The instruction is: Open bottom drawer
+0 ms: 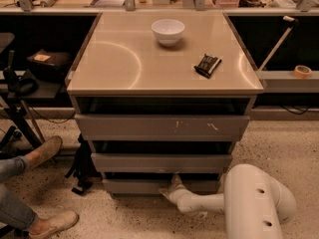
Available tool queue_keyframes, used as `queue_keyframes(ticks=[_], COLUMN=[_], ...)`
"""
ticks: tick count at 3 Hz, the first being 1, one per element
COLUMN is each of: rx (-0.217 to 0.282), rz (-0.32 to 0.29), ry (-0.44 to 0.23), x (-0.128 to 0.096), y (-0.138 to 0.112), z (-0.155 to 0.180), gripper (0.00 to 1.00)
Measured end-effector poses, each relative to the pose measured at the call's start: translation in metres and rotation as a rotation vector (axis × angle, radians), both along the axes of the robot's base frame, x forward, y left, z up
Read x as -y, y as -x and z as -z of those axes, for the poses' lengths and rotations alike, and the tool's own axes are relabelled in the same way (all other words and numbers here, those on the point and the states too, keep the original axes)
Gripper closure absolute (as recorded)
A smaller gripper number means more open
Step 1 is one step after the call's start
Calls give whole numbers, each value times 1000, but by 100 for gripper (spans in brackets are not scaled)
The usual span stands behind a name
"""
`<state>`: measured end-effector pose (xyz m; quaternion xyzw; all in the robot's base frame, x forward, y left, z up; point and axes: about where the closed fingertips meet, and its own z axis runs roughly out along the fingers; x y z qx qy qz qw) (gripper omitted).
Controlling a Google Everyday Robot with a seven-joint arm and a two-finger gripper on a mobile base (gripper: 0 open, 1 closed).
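Observation:
The bottom drawer [134,185] is the lowest, slimmest grey front of the three in the cabinet, close to the floor, with a dark gap above it. My white arm [251,203] reaches in from the lower right along the floor. My gripper [171,183] sits at the middle of the bottom drawer's top edge, one fingertip up in the gap, the other in front of the drawer front. Above it are the mid-sized drawer front [162,162] and the tall scratched top front [162,127].
On the cabinet top [124,68] stand a white bowl [168,31] and a small dark packet [207,64]. A seated person's legs and shoes [42,153] are at the lower left, beside a black strap on the floor [79,171]. Shelves with clutter flank the cabinet.

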<state>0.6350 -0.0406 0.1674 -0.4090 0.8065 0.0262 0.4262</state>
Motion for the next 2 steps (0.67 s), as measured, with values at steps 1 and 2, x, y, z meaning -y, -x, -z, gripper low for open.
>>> queue_keyframes(ticks=[1, 2], rx=[0, 0], rz=[0, 0], ry=[0, 0], x=[0, 0], y=[0, 0], z=[0, 0], gripper=[65, 88])
